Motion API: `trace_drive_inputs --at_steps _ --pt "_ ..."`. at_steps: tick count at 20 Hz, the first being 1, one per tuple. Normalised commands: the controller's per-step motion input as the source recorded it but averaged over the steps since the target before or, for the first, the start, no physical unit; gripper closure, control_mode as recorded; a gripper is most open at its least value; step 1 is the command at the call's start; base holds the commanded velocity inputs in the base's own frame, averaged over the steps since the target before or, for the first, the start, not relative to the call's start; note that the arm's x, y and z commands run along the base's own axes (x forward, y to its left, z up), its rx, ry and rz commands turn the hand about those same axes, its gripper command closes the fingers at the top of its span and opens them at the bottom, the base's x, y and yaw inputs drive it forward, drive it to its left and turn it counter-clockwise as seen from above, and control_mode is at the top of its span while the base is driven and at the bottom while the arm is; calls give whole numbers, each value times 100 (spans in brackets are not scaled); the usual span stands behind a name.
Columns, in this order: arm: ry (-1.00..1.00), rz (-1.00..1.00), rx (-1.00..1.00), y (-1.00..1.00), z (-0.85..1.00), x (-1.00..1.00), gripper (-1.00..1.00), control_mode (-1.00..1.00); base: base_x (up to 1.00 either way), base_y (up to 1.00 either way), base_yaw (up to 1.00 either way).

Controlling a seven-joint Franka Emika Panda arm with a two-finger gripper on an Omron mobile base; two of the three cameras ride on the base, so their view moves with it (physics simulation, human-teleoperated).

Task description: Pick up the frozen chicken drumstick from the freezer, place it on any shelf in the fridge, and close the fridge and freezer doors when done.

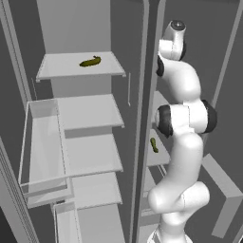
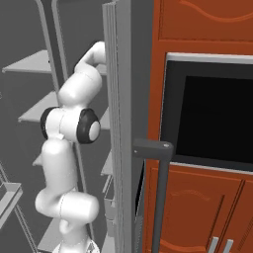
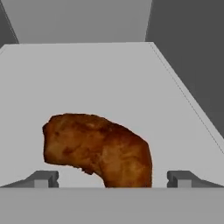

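- Grey and bare all round: pale shelf plates, dark grey walls, with the orange cabinet front (image 2: 207, 29) beside the unit.
- Fingers (image 3: 43, 178): two small dark tips at the bottom of the hand view, spread wide and released, holding nothing.
- Between them lies the frozen chicken drumstick (image 3: 98, 146), a reddish-brown lumpy piece, its thick end nearer one tip and its lower end dipping out of sight at the bottom edge. Whether either tip touches it cannot be told; a gap shows on both sides.
- It rests on a flat pale grey freezer shelf (image 3: 109, 78), toward the near edge, with a dark side wall beyond the shelf's far rim.
- Step in hand, as I judge it: settling over the drumstick before closing on it. To do it well, push in a little further so the tips pass the meat's widest part, keep the drumstick centred between them, and close across the thick body rather than the tapering end, which would likely slip.
- Further out from the drumstick, the white arm (image 1: 182, 142) rises tall into the narrower compartment, past the dividing wall (image 1: 144, 118).
- Beyond that wall, the wider fridge holds broad pale shelves (image 1: 88, 111) with a dark green curved pickle-like item (image 1: 90, 61) on the top one; any of these would take the drumstick.
- Nearest the base stands an open grey door with a dark bar handle (image 2: 160, 197).
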Motion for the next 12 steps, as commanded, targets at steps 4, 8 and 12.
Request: trace_drive_inputs --at_steps 4,8,12 --pt "0 0 13 -24 -37 53 -100 -100 0 0 0" --pt "0 0 13 -25 -46 46 -100 -100 0 0 0" --pt "0 0 4 -14 -51 41 100 -100 0 0 0"
